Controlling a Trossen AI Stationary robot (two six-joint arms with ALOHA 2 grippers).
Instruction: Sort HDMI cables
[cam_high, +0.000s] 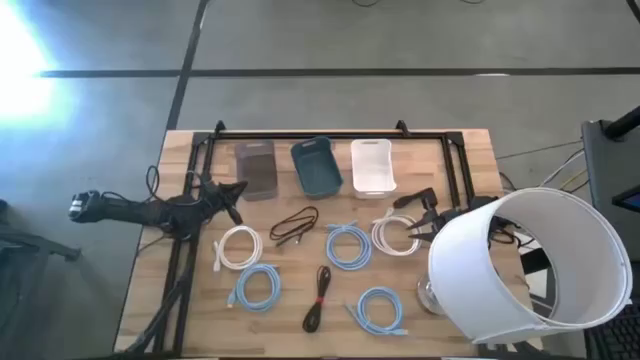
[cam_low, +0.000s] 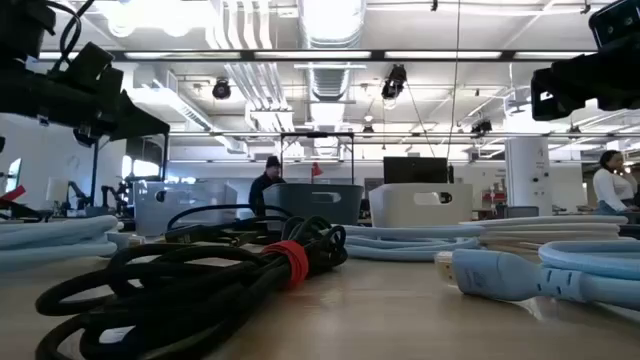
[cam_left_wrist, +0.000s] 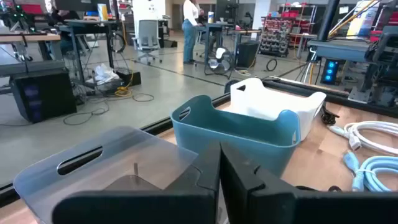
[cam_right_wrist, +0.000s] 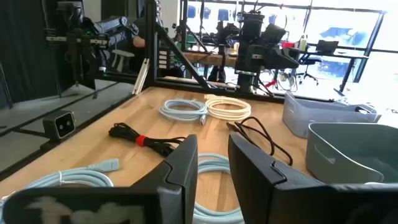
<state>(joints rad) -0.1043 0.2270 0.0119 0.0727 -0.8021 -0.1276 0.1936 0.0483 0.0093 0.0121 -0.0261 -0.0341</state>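
While the left gripper (cam_left_wrist: 219, 180) hangs pressed together and empty by the grey bin (cam_high: 254, 167), the right gripper's (cam_right_wrist: 212, 163) fingers stand slightly apart over the table. HDMI cables (cam_high: 348, 245) lie loose before three bins; sorting seems unstarted, so next comes reaching a coil.

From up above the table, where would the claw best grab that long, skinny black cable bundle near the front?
Probably at the red tie around the middle of the black HDMI cable bundle. It lies flat and stretched out, so a claw coming straight down, jaws across its narrow width, would gather every strand; its ends are loose loops that could slip free.
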